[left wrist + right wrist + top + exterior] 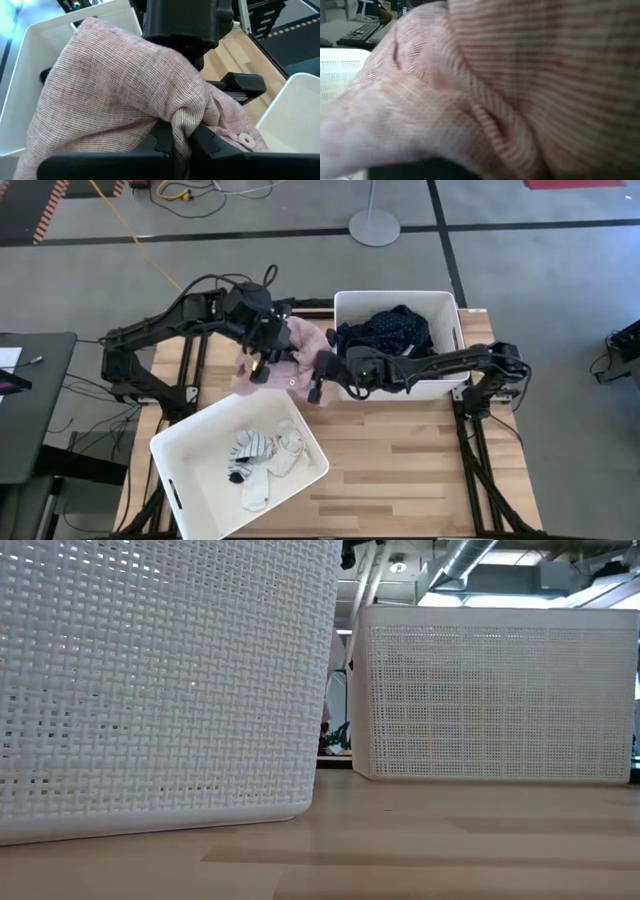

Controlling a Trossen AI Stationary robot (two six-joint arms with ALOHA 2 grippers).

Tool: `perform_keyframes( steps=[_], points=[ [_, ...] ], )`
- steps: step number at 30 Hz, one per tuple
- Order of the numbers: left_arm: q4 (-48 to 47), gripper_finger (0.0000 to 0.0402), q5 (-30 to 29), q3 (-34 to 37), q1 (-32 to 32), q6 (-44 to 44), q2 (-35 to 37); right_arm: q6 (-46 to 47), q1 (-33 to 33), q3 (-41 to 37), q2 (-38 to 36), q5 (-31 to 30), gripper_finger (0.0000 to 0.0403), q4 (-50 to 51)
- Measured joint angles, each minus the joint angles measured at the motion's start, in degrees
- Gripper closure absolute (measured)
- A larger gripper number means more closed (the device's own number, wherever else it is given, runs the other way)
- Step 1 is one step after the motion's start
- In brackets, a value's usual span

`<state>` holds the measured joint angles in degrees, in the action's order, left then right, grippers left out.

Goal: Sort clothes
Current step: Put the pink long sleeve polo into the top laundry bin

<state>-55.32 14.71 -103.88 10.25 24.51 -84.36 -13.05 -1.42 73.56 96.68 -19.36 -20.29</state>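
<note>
The pink garment is bunched up at the table's far left, beside the far bin's left wall. My left gripper is shut on it; the left wrist view shows the fingers closed on the cloth. My right gripper reaches over from the right and stands at the garment's right side; its dark body shows in the left wrist view. Pink cloth fills the right wrist view. A dark blue patterned piece lies in the far bin. Socks lie in the near bin. My left gripper pinches a bunched fold of the pink garment between its two fingers; the fold has several layers. The rest of the cloth piles over and around the fingers, slack, and a white button shows beside them.
The far white bin stands at the table's far right and the near white bin at the near left, turned askew. In the low view both bins block the sight. Bare wood lies at the near right.
</note>
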Motion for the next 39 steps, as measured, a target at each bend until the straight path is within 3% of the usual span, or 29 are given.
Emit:
perform_keyframes(
  steps=[9,14,19,23,28,34,39],
  points=[
    [8.2,0.0385,-2.1,-1.1,-1.3,0.5,0.2,-6.2,-0.6,0.0,-4.5,-4.9,0.0398,-2.2],
    [12.0,0.0353,-2.8,-3.8,-1.4,-0.7,0.1,-11.2,-0.8,-0.1,-11.1,-7.0,0.0401,-0.7],
    [18.8,0.0346,-3.2,-5.8,-1.6,-2.3,0.0,-15.7,-0.9,0.8,-18.4,-11.4,0.0402,1.5],
    [23.2,0.0341,-3.0,-5.9,-1.7,-1.8,0.0,-21.2,-2.1,2.1,-23.9,-17.7,0.0402,3.2],
    [22.3,0.0329,-3.4,-5.9,-1.5,-1.2,-0.1,-26.2,-4.8,3.0,-30.2,-28.5,0.0402,9.7],
    [20.8,0.032,-4.8,-4.3,-0.9,-1.3,-0.1,-14.8,-4.9,3.0,-35.9,-38.4,0.0403,30.1],
    [19.4,0.031,-5.0,-2.5,-0.6,-3.7,-0.2,1.5,-2.5,3.0,-36.8,-41.0,0.0403,50.2]
  ],
)
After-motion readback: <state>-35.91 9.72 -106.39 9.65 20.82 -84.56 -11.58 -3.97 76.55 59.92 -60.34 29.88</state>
